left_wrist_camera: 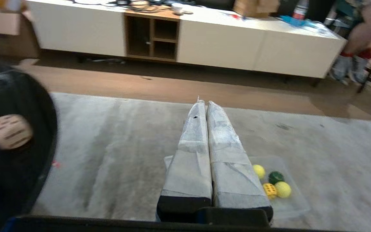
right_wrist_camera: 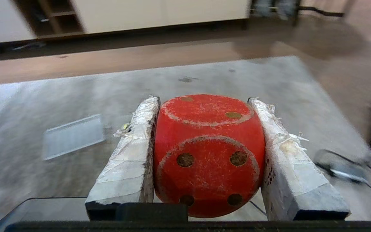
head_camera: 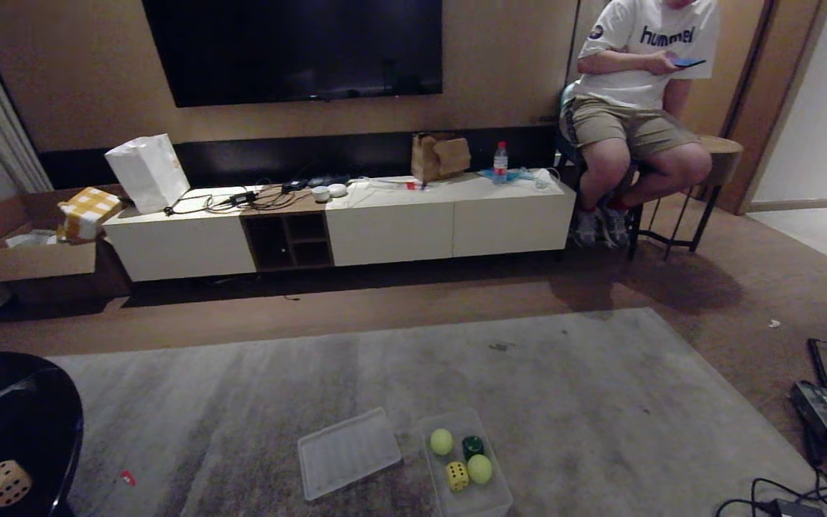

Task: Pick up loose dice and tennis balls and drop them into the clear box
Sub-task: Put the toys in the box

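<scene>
While paper-wrapped jaws clamp it, rounded red die looks scuffed.

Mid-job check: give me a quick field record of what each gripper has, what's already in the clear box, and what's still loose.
right gripper: shut on the red die, held between both fingers above the rug
left gripper: shut, empty, above the rug
clear box: on the grey rug, holding two tennis balls, a yellow die and a dark green die
lid: flat on the rug beside the box
still loose: beige die on the black round surface to the robot's left
person: seated by the TV cabinet, holding a phone
</scene>
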